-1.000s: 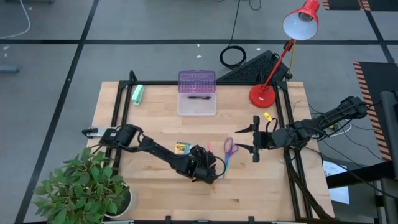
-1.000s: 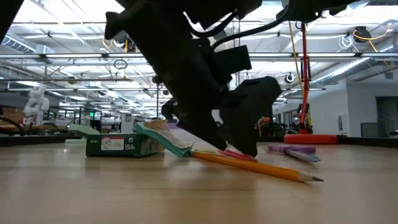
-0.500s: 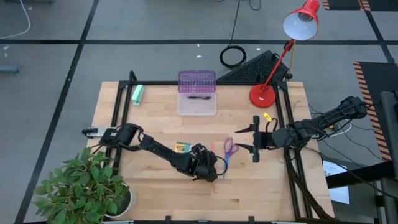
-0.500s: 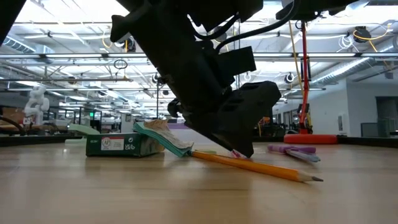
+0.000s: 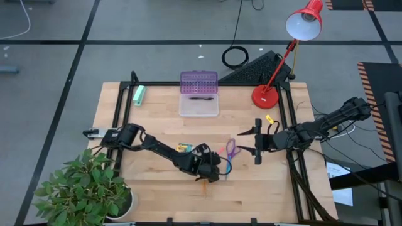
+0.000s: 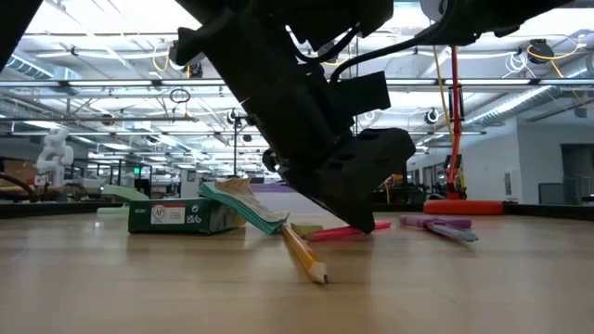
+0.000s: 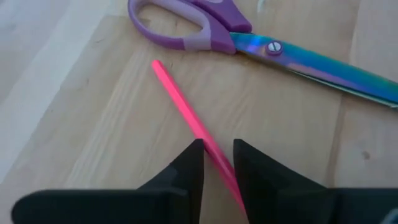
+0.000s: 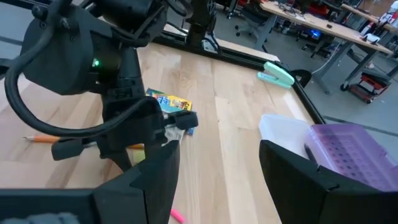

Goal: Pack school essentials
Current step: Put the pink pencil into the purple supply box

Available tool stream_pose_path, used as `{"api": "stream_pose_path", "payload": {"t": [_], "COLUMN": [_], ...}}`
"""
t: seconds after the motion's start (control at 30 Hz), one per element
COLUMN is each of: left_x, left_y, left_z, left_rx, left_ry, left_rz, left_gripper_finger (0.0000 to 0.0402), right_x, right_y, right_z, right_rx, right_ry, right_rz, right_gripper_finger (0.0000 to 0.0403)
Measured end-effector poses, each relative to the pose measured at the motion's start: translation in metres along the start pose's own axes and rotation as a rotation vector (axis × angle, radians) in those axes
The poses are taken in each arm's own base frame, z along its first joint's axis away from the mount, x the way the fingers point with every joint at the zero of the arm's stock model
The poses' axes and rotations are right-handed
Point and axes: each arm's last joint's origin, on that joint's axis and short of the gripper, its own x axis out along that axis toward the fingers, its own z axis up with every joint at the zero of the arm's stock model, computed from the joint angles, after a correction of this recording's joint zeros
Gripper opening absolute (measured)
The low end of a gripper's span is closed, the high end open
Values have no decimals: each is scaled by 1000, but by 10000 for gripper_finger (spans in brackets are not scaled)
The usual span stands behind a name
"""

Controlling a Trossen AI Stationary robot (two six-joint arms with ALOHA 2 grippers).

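Looks to be at the grasp of the pink pen (image 7: 180, 102), lying flat on the table (image 5: 157, 201) just beside the purple-handled scissors (image 7: 193, 40), with the left gripper (image 7: 217, 155) set down astride it, narrowly parted and seemingly not yet pinching; calls next for closing squarely on the thin shaft and lifting without nudging the scissors. Shows in the low view an orange pencil (image 6: 302, 252) lying loose near the crayon box (image 6: 176, 215), and only in the high view the right gripper (image 5: 256, 139) waiting spread wide at the table's right edge
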Motion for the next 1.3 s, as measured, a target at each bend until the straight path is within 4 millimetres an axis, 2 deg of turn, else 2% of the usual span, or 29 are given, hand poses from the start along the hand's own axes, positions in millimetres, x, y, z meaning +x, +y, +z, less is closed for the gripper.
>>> {"api": "stream_pose_path", "payload": {"t": [0.13, 0.4, 0.53, 0.63, 1.0, 1.13, 1.3], "left_x": [0, -1, -1, -1, -1, -1, -1], "left_y": [0, 0, 0, 0, -3, -3, -1], "left_z": [-1, -5, -6, -6, -4, -4, -3], "left_rx": [-78, -179, -191, -191, -166, -160, -144], "left_ry": [19, 55, 74, 80, 63, 59, 53], "left_rz": [-19, -11, -21, -29, -58, -53, -46], "left_gripper_finger": [92, 154, 168, 152, 28, 14, 26], "right_x": [1, 2, 2, 2, 2, 2, 2], "right_y": [1, 2, 2, 2, 1, 1, 2], "right_z": [-3, -6, -5, -4, -4, -4, -4], "right_rx": [11, 8, 13, 12, 13, 11, 10], "right_ry": [-22, -21, -33, -37, -40, -40, -40], "right_rz": [-2, -2, -3, -3, -4, -3, -3], "right_gripper_finger": [215, 215, 215, 215, 215, 215, 215]}}
